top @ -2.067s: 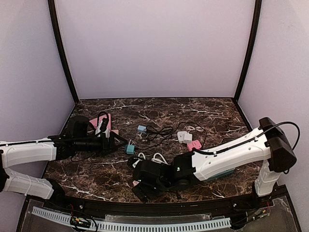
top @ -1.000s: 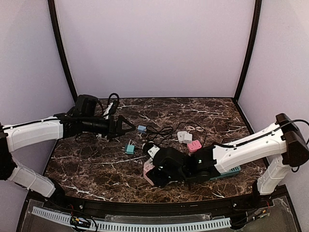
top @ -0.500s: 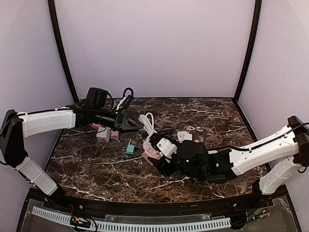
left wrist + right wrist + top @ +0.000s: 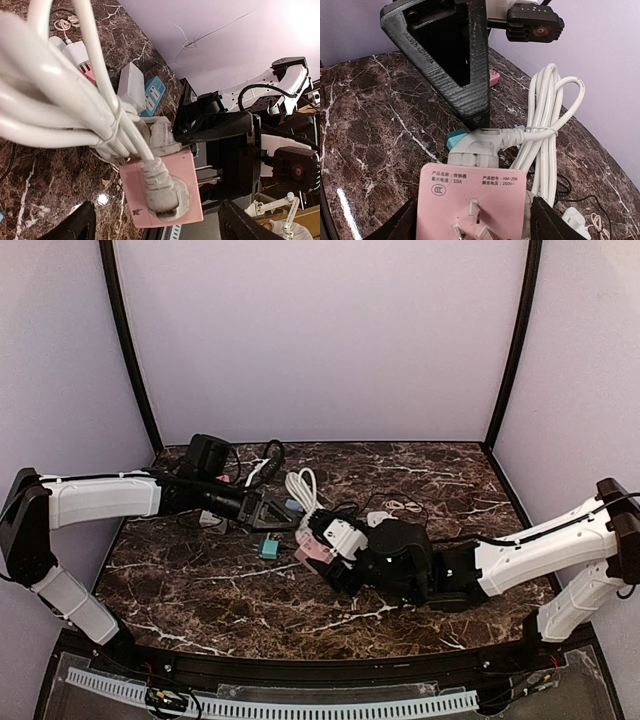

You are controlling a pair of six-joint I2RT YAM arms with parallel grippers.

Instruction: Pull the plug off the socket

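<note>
My right gripper is shut on the pink socket, held off the table with its back prongs facing the camera. The white plug sits in the socket's front face, its coiled white cable rising behind. The left gripper is open, one finger on each side of the plug and socket. In the right wrist view one black left finger comes down with its tip against the plug. From above, both grippers meet at the socket left of centre.
A teal adapter lies just left of the socket, a small blue one behind it. Black cables, white and pink adapters and a blue-faced power strip lie to the right. Purple walls close off the table.
The right arm has lifted the socket with plug and cable up and toward the back of the table. The left arm has swung right to meet it, and its jaws have narrowed a little around the plug.
</note>
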